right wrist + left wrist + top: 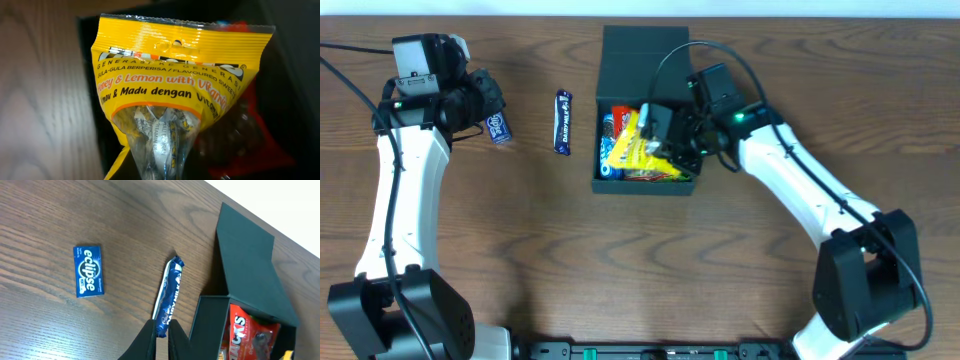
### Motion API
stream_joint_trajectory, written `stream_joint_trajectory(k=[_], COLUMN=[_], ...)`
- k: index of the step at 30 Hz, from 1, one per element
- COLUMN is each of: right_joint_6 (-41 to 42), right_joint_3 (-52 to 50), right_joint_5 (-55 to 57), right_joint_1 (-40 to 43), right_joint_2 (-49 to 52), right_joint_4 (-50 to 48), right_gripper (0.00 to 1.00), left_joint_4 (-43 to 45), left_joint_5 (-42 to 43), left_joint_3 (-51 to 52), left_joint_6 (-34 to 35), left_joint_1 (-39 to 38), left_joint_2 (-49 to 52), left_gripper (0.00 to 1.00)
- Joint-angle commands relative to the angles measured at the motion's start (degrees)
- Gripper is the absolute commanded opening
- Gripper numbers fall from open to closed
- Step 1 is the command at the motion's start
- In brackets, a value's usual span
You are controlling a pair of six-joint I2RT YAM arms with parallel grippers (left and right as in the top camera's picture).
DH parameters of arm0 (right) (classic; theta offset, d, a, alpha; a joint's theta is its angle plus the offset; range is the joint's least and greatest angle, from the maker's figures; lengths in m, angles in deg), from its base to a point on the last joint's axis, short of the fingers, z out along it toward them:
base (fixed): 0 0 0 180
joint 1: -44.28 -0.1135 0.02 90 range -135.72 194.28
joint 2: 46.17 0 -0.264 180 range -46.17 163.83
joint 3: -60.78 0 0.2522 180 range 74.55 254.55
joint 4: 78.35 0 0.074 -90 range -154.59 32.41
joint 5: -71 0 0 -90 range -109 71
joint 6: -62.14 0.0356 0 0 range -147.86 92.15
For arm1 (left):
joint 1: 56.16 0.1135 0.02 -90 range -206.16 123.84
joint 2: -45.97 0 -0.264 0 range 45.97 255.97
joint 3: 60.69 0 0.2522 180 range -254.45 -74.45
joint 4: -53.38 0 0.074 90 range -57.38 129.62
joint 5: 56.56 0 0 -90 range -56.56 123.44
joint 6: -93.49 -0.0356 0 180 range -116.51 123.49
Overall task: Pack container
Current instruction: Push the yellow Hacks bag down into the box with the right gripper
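Two snacks, eclipse packet (pixel 88 270) and Dairy Milk bar (pixel 168 295), await packing on the counter (pixel 620 260) beside the open container (pixel 645 186). To drop it in, right fingers (pixel 670 135) clamp a yellow sweets bag (pixel 170 85) over it; left fingers (pixel 147 342) together, empty.

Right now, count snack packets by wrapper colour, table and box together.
Blue: 3 (eclipse pack, Dairy Milk bar, blue packet inside the container)
Yellow: 1 (honey-lemon sweets bag)
Red: 1 (red packet, in the container)
Total: 5
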Motion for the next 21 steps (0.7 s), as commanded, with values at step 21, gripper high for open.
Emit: stream_joint_trajectory(k=[21], right_joint_6=[-11.58], right_joint_3=[1.2], right_joint_5=[-1.38], right_joint_1=[2.08], right_joint_2=[11.08], right_joint_4=[0.07], right_gripper=[0.01], left_joint_4=[0.44], left_joint_5=[0.2], left_joint_3=[-0.81], left_joint_6=[-1.01], left_joint_1=[0.2], left_joint_2=[-1.31], left_gripper=[0.12])
